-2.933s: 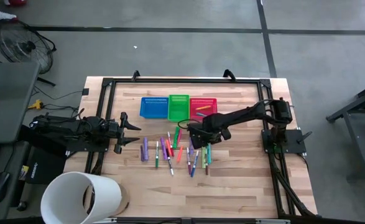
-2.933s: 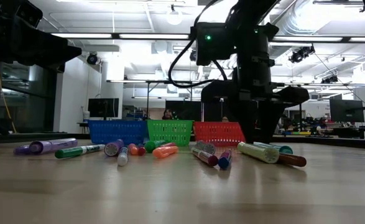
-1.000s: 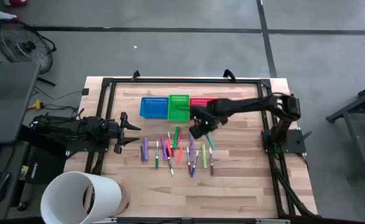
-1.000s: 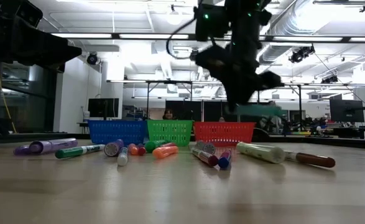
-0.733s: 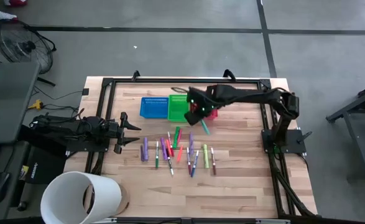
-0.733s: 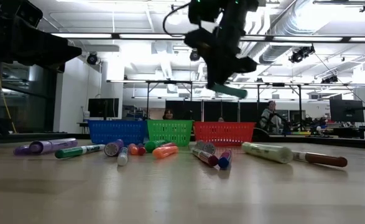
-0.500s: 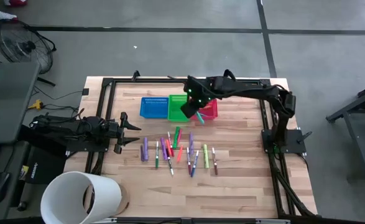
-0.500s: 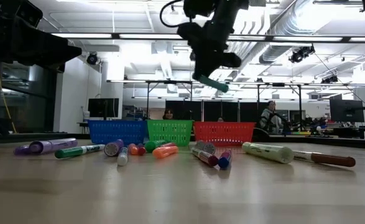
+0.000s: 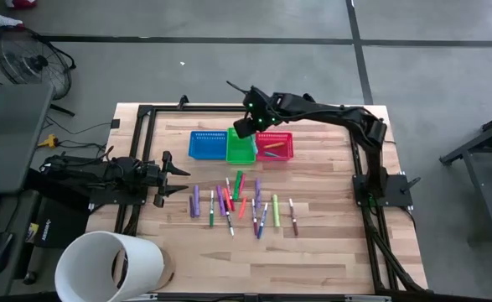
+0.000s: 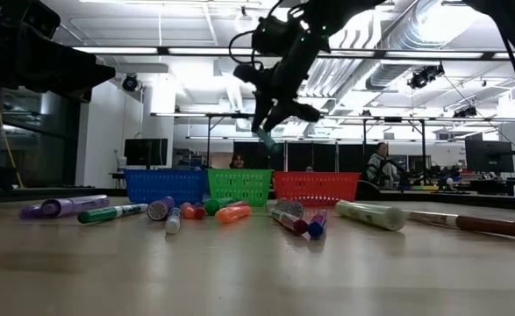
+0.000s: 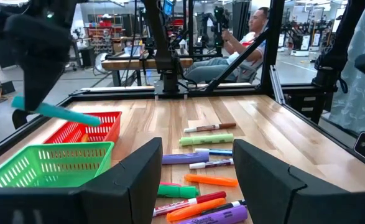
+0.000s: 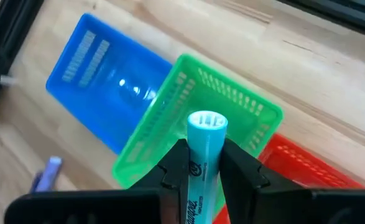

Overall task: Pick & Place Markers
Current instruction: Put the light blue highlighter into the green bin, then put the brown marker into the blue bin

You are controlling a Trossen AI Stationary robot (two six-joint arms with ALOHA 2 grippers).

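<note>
The right gripper [image 12: 205, 163] clamps a thin teal marker [image 12: 203, 144] above the green plastic mesh basket [image 9: 241, 144]. The left gripper [image 9: 177, 178], fingers spread and empty, rests at the table's left edge.

right arm: stretched long from its base at the desk's right edge toward the far middle, raised well above the desk | right hand [image 9: 244, 127]: fingers [image 12: 176, 163] clamped either side of a teal marker [image 12: 203, 155] | left arm: raised at the left edge | left hand [image 9: 178, 178]: fingers spread apart
</note>
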